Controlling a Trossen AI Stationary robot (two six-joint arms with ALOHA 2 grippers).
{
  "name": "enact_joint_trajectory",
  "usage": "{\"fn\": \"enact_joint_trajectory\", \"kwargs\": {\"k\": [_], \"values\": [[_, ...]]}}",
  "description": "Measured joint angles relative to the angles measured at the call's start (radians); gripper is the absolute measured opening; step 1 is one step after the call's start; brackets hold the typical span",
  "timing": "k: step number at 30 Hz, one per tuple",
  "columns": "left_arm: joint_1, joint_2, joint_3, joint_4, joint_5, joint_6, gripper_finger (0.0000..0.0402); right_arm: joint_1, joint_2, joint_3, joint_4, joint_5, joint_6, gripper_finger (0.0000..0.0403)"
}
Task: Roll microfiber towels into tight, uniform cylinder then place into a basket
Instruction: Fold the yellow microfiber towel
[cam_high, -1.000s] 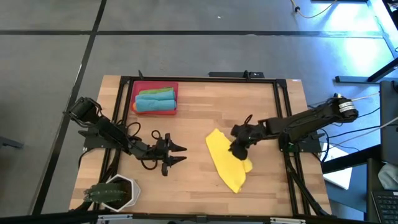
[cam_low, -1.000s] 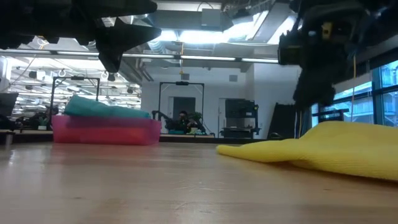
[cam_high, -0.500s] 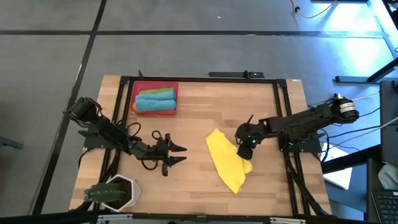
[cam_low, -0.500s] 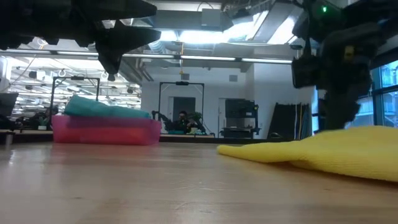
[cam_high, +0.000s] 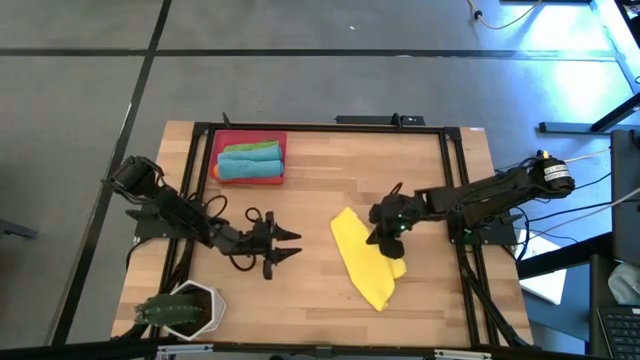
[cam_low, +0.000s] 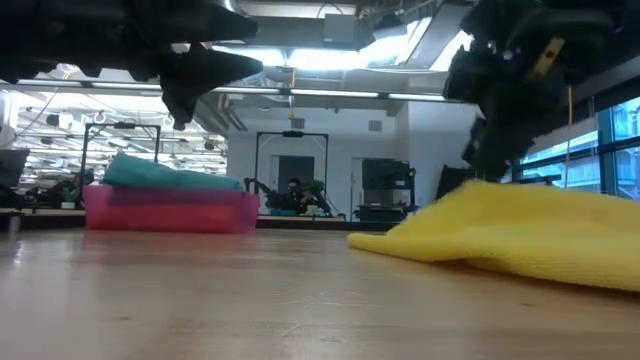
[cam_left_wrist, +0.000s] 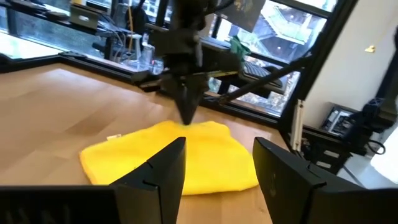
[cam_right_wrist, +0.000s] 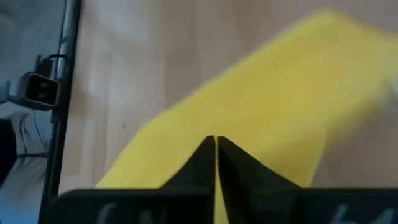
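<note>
A yellow microfiber towel (cam_high: 364, 262) lies folded on the wooden table, right of centre. My right gripper (cam_high: 382, 238) is over its right edge and is shut on the cloth. My left gripper (cam_high: 290, 247) hovers open and level to the left of the towel, holding nothing; the left wrist view looks at the towel (cam_left_wrist: 174, 155) between its fingers. At the far left, the red basket (cam_high: 215, 150) holds a rolled teal towel (cam_high: 250, 166) and a green one (cam_high: 250, 148). My right gripper pinches the yellow towel at its right edge (cam_right_wrist: 205, 124), toward the far end, between the two shut fingers. It comes slanting down from the table's right. The cloth rises into a low hump (cam_low: 480, 195) under the fingers, and the rest lies on the table. One layer or several, I cannot tell.
A white hexagonal pot with a plant (cam_high: 185, 308) stands at the near left corner. A black frame (cam_high: 320, 127) runs around the tabletop. Bare wood lies between the basket (cam_low: 170, 212) and the yellow towel.
My right gripper has rolled its wrist and shut on the towel's right edge. The cloth under it has been drawn up into a hump while the rest has stayed flat.
</note>
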Motion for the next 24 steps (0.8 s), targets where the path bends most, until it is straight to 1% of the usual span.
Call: {"fn": "enact_joint_trajectory", "kwargs": {"k": [1, 2, 7, 9, 11, 13, 14, 17, 21, 24], "values": [[0.005, 0.0, 0.0, 0.0, -0.001, 0.0, 0.0175, 0.0, 0.0, 0.014, 0.0, 0.0, -0.032, 0.0013], [0.01, 0.0, 0.0, 0.0, -0.001, 0.0, 0.0175, 0.0, 0.0, 0.029, 0.001, 0.001, -0.055, 0.001], [0.037, 0.0, 0.0, 0.0, -0.001, 0.0, 0.0175, -0.001, 0.0, 0.101, -0.013, 0.002, -0.118, 0.0006], [0.048, 0.0, 0.0, 0.0, -0.001, 0.0, 0.0175, -0.001, 0.0, 0.122, -0.046, 0.042, -0.112, 0.0005], [0.054, 0.0, 0.0, 0.0, -0.001, 0.0, 0.0175, -0.013, 0.0, 0.127, -0.099, 0.093, -0.066, 0.0012], [0.059, 0.0, 0.0, 0.0, -0.001, 0.0, 0.0175, -0.06, 0.007, 0.125, -0.156, 0.084, -0.023, 0.0031], [0.06, 0.0, 0.0, 0.0, -0.001, 0.0, 0.0175, -0.088, 0.01, 0.12, -0.189, 0.059, -0.013, 0.0043], [0.06, 0.0, 0.0, -0.001, -0.001, 0.0, 0.0175, -0.159, 0.018, 0.093, -0.26, 0.02, -0.024, 0.0083], [0.06, 0.0, 0.0, -0.015, 0.0, 0.0, 0.0175, -0.238, 0.017, 0.045, -0.241, -0.037, -0.048, 0.0137], [0.06, 0.0, 0.0, -0.019, 0.0, 0.0, 0.0175, -0.265, 0.03, 0.014, -0.195, -0.066, -0.063, 0.017]]}}
